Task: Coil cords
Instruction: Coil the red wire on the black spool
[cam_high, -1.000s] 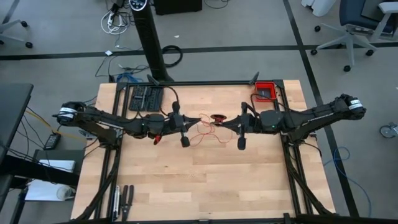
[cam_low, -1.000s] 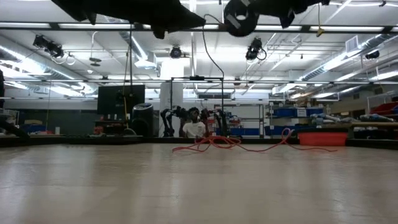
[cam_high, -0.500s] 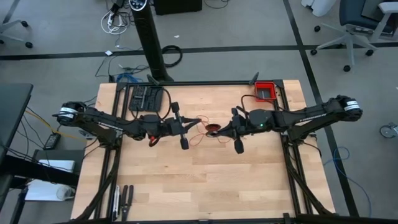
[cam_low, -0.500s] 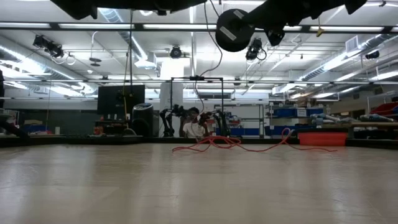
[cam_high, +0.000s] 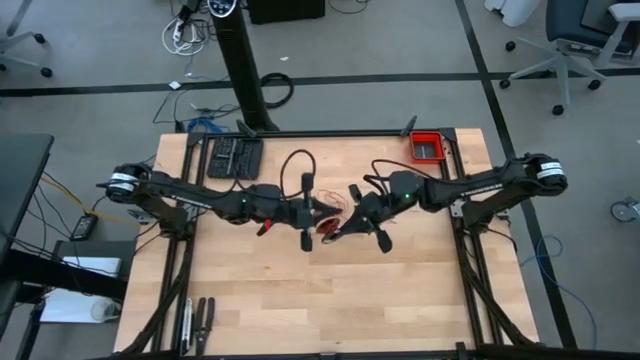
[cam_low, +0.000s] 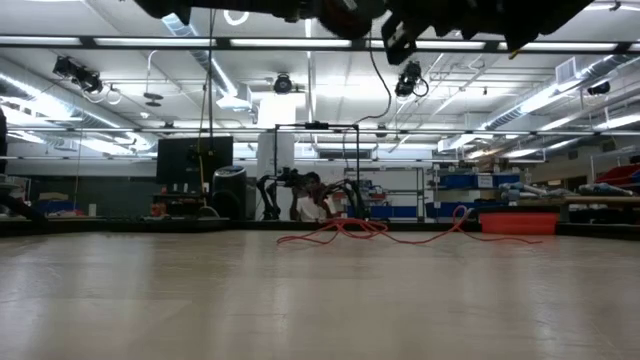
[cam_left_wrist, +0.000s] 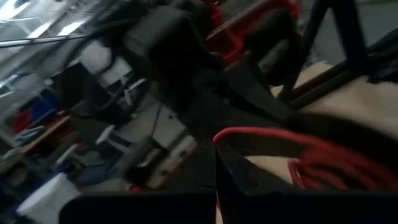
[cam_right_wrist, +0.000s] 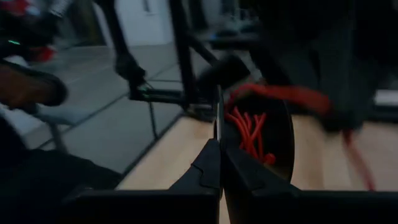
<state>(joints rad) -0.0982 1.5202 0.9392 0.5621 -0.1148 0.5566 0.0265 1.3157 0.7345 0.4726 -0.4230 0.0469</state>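
Red cords (cam_high: 331, 212) now bunched between 2 closer claws (both clamped tight).

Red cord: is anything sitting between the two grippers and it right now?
Nothing visible. The left gripper and right gripper, both shut, meet over mid-table with the red cord bunched right between them. The red bin sits off at the far right corner.

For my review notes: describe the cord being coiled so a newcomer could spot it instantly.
Look at the middle of the wooden table, where the left gripper and right gripper meet. The cord bunches between them: thin, bright red, string-like, unlike the thick black cable loop or the red bin at the table's corner.
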